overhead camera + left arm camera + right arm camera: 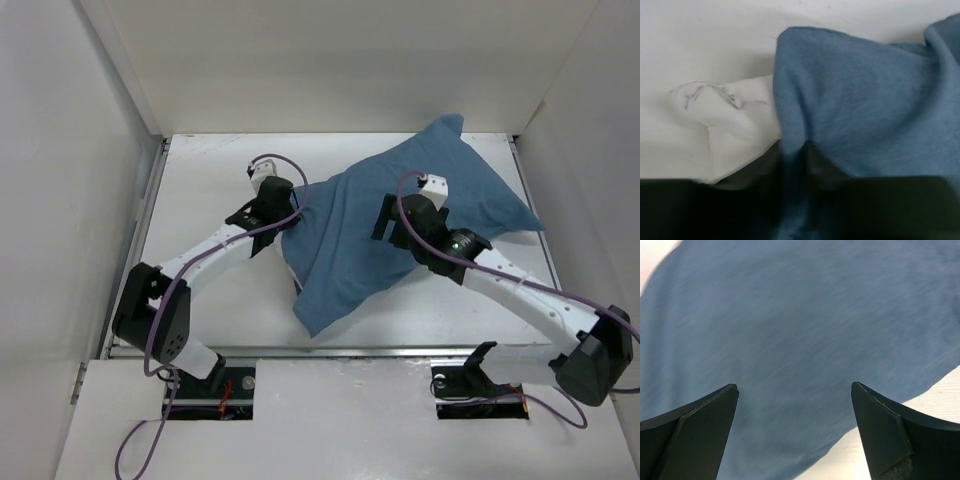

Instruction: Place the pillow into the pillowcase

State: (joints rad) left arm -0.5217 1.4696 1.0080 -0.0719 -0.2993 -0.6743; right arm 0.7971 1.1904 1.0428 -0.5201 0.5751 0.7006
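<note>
i judge the task to be near its end. the pillowcase (340, 265) lies on the desk (215, 300) swollen and full, so the pillow (735, 125) seems to be almost all inside it. what is left is one white corner at the mouth of the sack, on my left side.

my left end effector (272, 203) is at that left edge of the pillowcase. in its wrist view the blue hem runs down into the dark band at the bottom, as if pinched. the fingers there are too dark and blurred, so i cannot tell if it is clenched or released. my right end effector (795, 386) is released, its fingers (697, 432) wide apart. it hovers over the middle of the blue cloth and holds nothing.

the next move, i think, calls for drawing the hem outward over the bare corner, while the right side holds the bulk so it does not slide.

the top view shows both arms and the full shape of the sack, but i cannot make out the white corner there. only the left wrist view shows it, with what may be a small crumpled tag (705, 97) at its tip. the right wrist view gives only plain blue cloth and a bit of desk.
</note>
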